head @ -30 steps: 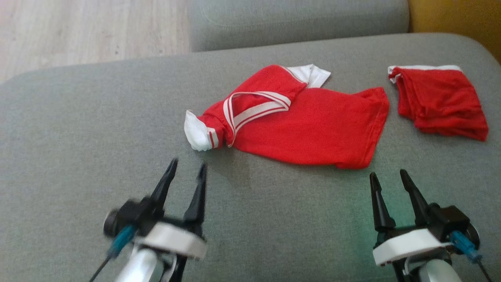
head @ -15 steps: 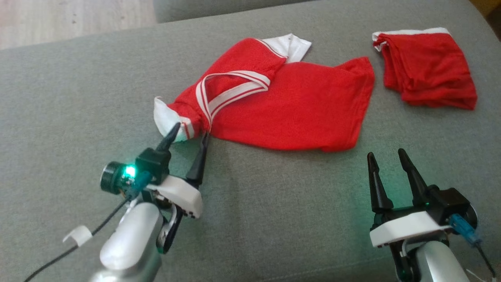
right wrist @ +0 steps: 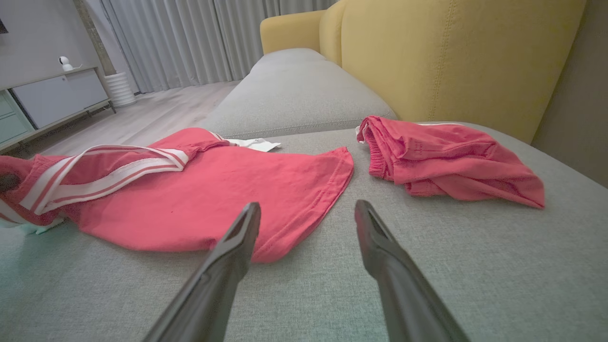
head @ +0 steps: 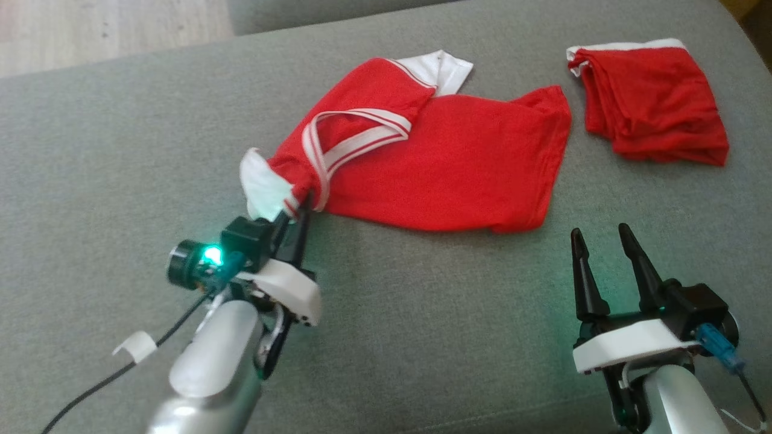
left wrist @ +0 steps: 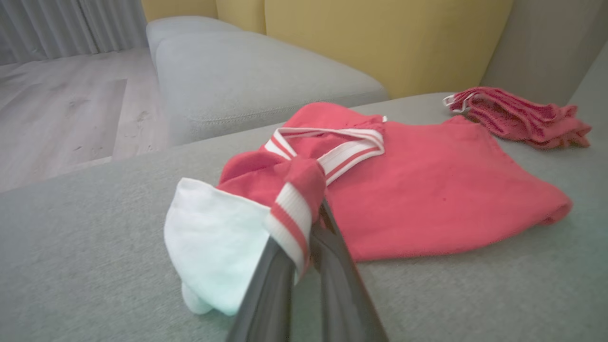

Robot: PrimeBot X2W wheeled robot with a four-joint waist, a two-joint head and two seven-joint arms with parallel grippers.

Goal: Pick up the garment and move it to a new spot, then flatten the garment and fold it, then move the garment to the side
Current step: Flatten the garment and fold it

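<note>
Shirt (head: 446,175), red, lies on the sofa cushion (head: 120,150) toward its far edge. Your left gripper (head: 295,212) pinches the sleeve cuff (head: 265,193), likely for lifting; right gripper (head: 600,236) hovers open near the hem (head: 552,175).

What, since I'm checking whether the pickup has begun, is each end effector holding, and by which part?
The left end effector grips the red shirt by its striped sleeve cuff. The right end effector is open, holding nothing.
</note>
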